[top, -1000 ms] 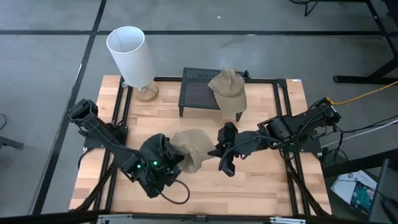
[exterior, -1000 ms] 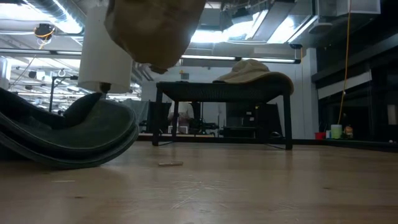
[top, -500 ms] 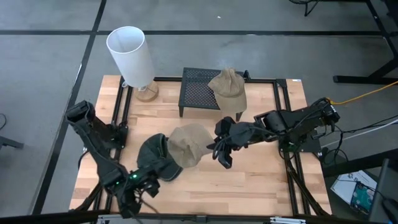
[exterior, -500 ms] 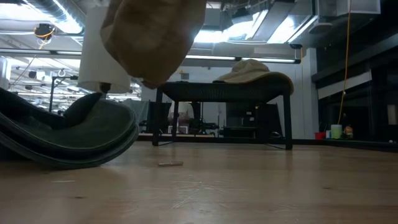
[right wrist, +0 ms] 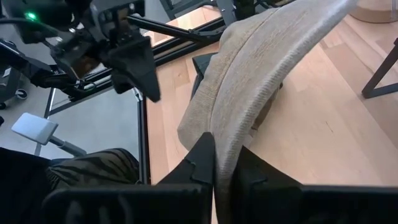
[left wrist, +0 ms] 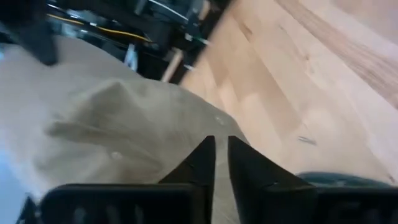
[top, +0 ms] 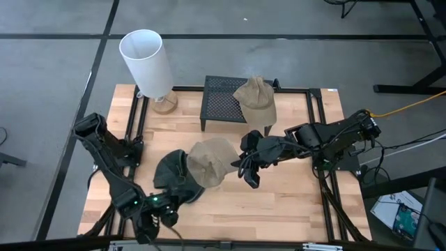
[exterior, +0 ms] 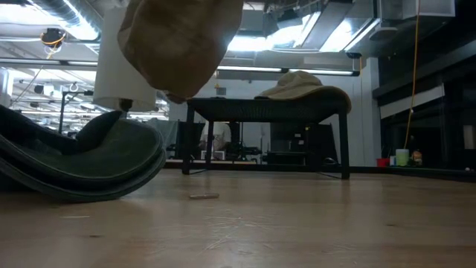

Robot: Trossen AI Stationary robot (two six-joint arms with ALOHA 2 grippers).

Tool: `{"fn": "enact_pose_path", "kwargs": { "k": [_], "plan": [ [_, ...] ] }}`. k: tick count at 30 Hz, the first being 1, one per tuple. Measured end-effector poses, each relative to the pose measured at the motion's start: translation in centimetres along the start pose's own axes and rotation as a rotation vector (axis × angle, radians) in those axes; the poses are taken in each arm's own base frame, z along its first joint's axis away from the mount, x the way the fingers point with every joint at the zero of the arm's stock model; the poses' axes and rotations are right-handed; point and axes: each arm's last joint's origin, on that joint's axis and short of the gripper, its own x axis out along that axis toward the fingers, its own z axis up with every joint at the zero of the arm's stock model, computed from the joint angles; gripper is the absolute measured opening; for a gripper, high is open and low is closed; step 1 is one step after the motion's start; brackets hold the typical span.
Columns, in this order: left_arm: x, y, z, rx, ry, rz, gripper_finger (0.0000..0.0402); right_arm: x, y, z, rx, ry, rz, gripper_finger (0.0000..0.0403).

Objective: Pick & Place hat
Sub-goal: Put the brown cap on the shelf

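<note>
While the left claw (top: 162, 208) sits nearly closed and empty, the right claw (top: 237, 164) clamps the tan hat (top: 210, 161).

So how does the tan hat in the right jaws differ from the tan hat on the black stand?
The held tan hat hangs lifted off the table, pinched at its edge by the right gripper; the hat on the stand rests untouched. The held one is crumpled and tilted; the stand one sits domed on the black stand. Both are tan fabric.
</note>
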Motion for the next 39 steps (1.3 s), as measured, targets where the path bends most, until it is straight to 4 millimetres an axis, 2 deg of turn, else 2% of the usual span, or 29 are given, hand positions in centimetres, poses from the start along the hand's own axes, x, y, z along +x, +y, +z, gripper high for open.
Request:
{"fn": "enact_pose_path", "kwargs": {
  "k": [4, 11, 16, 26, 30, 35, 37, 39],
  "plan": [
    [0.7, 0.2, -0.6, 0.035, 0.044, -0.015, 0.0090, 0.1, 0.0, -0.1, 0.000, 0.002, -0.001, 0.0020],
    [1.3, 0.5, -1.3, -0.005, 0.096, -0.043, 0.0188, 1.0, 0.6, -0.6, -0.003, 0.023, 0.002, 0.0020],
    [1.4, 0.6, -2.0, 0.001, 0.140, -0.044, 0.0232, 2.2, 1.3, -1.1, -0.016, 0.033, 0.015, 0.0020],
    [0.8, 0.0, -1.8, 0.028, 0.116, -0.130, 0.0246, 4.7, 2.7, -0.9, -0.078, -0.011, 0.153, 0.0020],
    [0.1, -0.5, -1.7, 0.051, 0.095, -0.167, 0.0243, 4.9, 2.5, -0.7, -0.105, -0.019, 0.165, 0.0020],
    [-0.4, -0.6, -1.5, 0.062, 0.074, -0.112, 0.0242, 5.0, 2.4, 0.2, -0.148, -0.057, 0.239, 0.0020],
    [-0.5, -0.6, -1.3, 0.040, 0.063, -0.096, 0.0242, 5.1, 2.2, 0.2, -0.151, -0.069, 0.198, 0.0020],
    [-0.9, -0.8, -1.1, 0.009, 0.045, -0.083, 0.0242, 5.2, 1.7, -0.3, -0.147, -0.057, 0.076, 0.0019]
  ]
}}
